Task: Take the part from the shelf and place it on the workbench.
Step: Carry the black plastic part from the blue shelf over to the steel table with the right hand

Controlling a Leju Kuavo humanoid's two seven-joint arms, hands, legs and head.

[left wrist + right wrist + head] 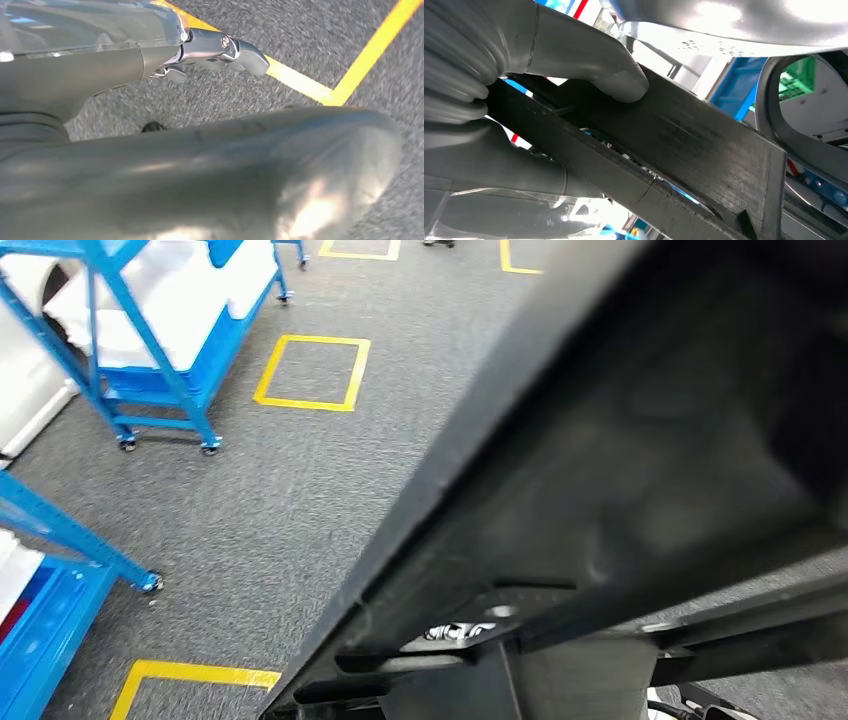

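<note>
One large black part (640, 470) fills the right side of the head view, held close under the camera and slanting from the lower middle up toward the upper right. It is a long, flat-faced moulded piece with ribs and recesses on its inner side.

In the right wrist view the right hand (499, 85) grips this part: the thick grey thumb (609, 70) presses on one broad dark face of the part (684, 145), while the rest of the hand lies against the other side, so the piece is clamped between them.

The left wrist view shows the left hand (150, 170) as a broad grey shape, with one metal-tipped finger (225, 50) stretched out above the grey carpet floor (310, 40). The picture is blurred, but this hand holds nothing.

The part is up in the air over the floor (300, 500), not resting on any surface.

On the floor, three yellow tape outlines are at least partly visible beside the part: one full square (312, 372), one corner at the lower edge (190, 675), and one at the top edge (360, 250). A fourth, partial outline lies at the top just beside the part's edge (515, 260). Two blue shelf carts stand to the left: one on castors further back (160, 350), holding white trays, and one near the lower left corner (50, 590).
</note>
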